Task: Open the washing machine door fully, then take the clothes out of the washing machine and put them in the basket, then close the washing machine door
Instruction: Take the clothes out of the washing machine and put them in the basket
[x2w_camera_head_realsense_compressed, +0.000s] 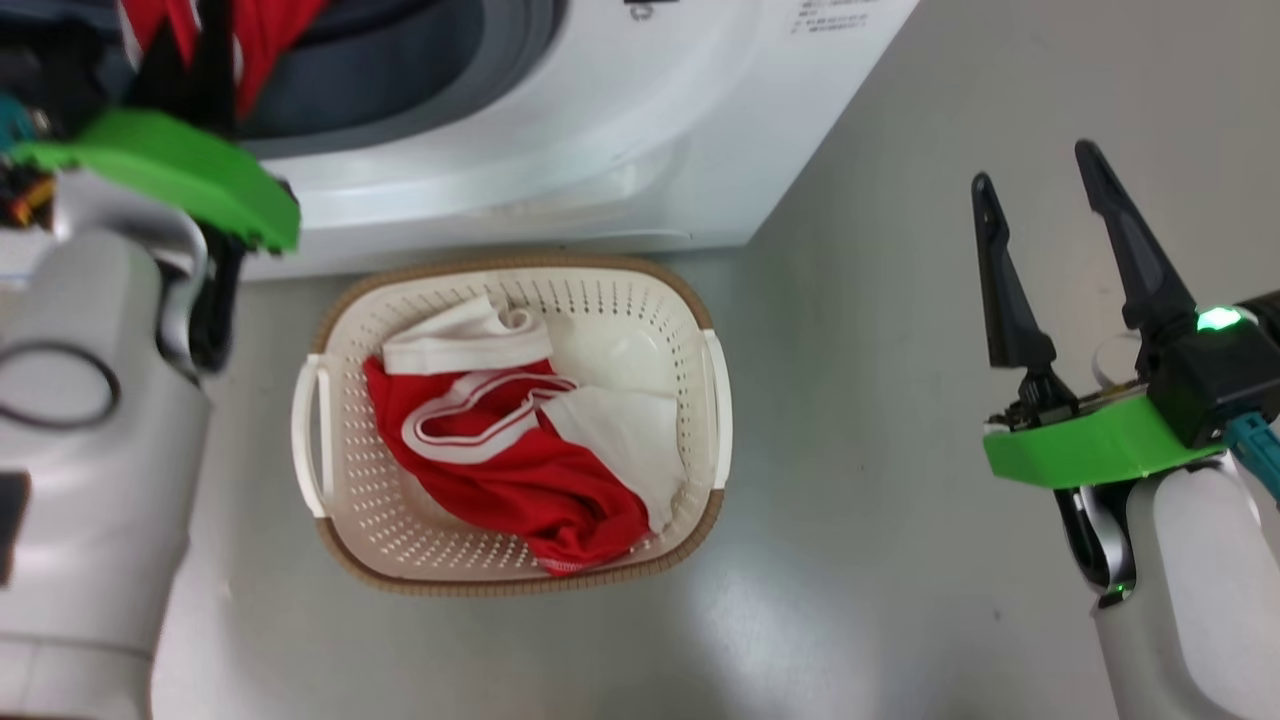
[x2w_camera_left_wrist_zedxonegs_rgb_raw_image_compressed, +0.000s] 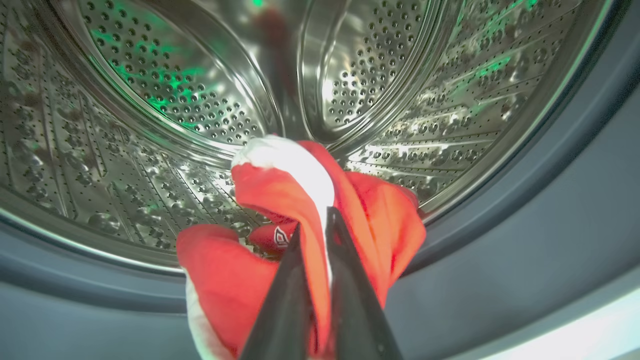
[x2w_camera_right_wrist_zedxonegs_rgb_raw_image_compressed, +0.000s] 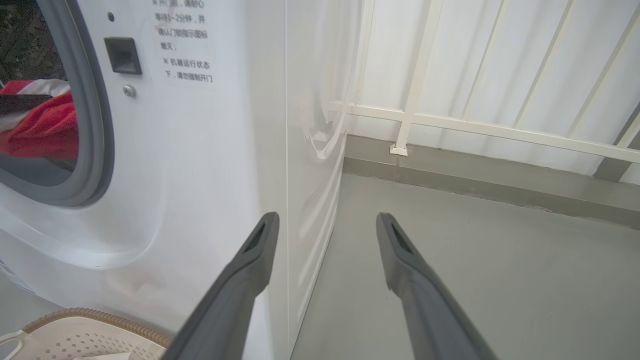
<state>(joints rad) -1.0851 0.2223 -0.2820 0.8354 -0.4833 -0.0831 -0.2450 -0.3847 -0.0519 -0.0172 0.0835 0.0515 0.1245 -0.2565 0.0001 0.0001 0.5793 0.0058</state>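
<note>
**A:** What surrounds the washing machine (x2w_camera_head_realsense_compressed: 600, 120)?
**B:** There's grey floor (x2w_camera_right_wrist_zedxonegs_rgb_raw_image_compressed: 475, 260) and a white railing (x2w_camera_right_wrist_zedxonegs_rgb_raw_image_compressed: 420, 75) past its side. The basket (x2w_camera_head_realsense_compressed: 520, 268) stands just in front, holding a red-and-white garment (x2w_camera_head_realsense_compressed: 510, 470).
**A:** Any writing?
**B:** There's a printed Chinese notice (x2w_camera_right_wrist_zedxonegs_rgb_raw_image_compressed: 185, 50) beside the grey rubber ring (x2w_camera_right_wrist_zedxonegs_rgb_raw_image_compressed: 97, 125).
**A:** And the end effectors?
**B:** The left end effector (x2w_camera_left_wrist_zedxonegs_rgb_raw_image_compressed: 312, 217) is pinched tight on a red cloth (x2w_camera_left_wrist_zedxonegs_rgb_raw_image_compressed: 280, 190) at the mouth of the steel drum (x2w_camera_left_wrist_zedxonegs_rgb_raw_image_compressed: 175, 90). The right end effector (x2w_camera_head_realsense_compressed: 1033, 165) is spread wide and empty, well apart from the basket.
</note>
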